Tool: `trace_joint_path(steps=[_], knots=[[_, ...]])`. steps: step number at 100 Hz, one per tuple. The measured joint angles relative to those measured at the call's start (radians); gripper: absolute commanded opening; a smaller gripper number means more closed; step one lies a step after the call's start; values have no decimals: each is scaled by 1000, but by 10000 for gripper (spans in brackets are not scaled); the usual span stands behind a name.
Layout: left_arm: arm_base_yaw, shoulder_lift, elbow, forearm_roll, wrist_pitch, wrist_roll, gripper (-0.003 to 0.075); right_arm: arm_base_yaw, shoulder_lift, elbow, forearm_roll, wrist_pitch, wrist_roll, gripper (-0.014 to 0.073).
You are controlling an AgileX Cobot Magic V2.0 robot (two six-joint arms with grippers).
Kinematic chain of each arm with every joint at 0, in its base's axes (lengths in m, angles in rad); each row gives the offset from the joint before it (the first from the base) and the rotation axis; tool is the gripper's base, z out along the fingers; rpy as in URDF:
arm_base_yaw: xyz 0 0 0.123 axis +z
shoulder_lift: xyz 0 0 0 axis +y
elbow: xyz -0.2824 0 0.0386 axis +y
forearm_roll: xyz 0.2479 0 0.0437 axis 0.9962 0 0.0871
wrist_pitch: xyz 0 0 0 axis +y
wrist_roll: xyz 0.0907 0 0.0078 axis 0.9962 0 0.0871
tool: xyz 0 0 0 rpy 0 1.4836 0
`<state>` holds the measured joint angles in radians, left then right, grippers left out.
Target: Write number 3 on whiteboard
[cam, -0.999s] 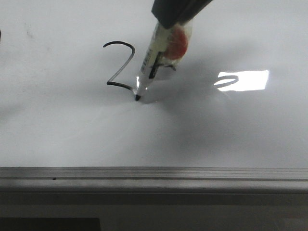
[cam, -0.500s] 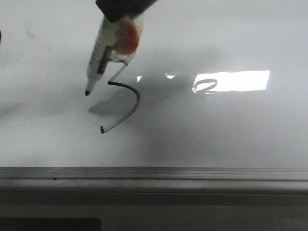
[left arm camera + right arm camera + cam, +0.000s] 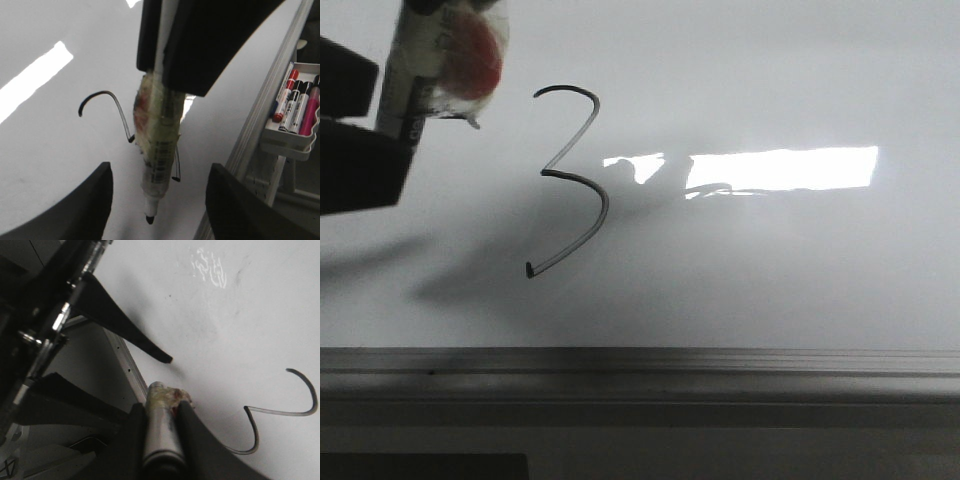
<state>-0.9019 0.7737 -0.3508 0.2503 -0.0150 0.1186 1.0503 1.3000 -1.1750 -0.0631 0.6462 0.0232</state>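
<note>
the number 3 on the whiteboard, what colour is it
Black, thin marker line; the number 3 shows best in the front view.

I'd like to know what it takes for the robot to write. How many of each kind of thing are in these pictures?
Whiteboard: 1
Digit 3: 1
Marker being held: 1
Tray of spare markers, too small to count: 1
Hands, left hand and right hand: 2
Total: 6
</note>
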Motion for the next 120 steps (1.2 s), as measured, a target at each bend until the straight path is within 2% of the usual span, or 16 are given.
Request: trace_joint_path(steps=[9, 16, 23, 32, 37, 55, 60, 67, 77, 84, 102, 112, 120], knots=[[0, 36, -1, 0, -4, 0, 382, 4, 0, -2, 0, 6, 0, -64], [0, 52, -1, 0, -26, 0, 340, 9, 0, -7, 2, 15, 0, -64], [0, 58, -1, 0, -55, 0, 247, 9, 1, -9, 2, 20, 0, -64], [0, 59, -1, 0, -78, 0, 55, 9, 1, -9, 2, 33, 0, -64], [0, 59, -1, 0, -80, 0, -22, 9, 1, -9, 2, 34, 0, -64], [-4, 62, -1, 4, -82, 4, -20, 9, 1, -11, 7, 34, 0, -61], [-4, 62, -1, 4, -82, 4, -20, 9, 1, -11, 7, 34, 0, -22], [-4, 62, -1, 2, -82, 4, -20, 9, 1, -11, 7, 32, 0, 134], [-4, 62, -2, -63, -82, 3, -20, 9, 2, -11, -6, 17, 1, 468], [-4, 64, -2, -156, -66, -1, -20, 6, 0, -11, -35, 2, 1, 596], [3, 64, -2, -509, -26, -1, -20, -48, -63, -13, -77, -19, 1, 615], [44, 64, -2, -710, 3, -2, -20, -80, -107, -13, -84, -22, 4, 615], [97, 67, -2, -815, 29, -4, -20, -97, -137, -13, -86, -22, 10, 615]])
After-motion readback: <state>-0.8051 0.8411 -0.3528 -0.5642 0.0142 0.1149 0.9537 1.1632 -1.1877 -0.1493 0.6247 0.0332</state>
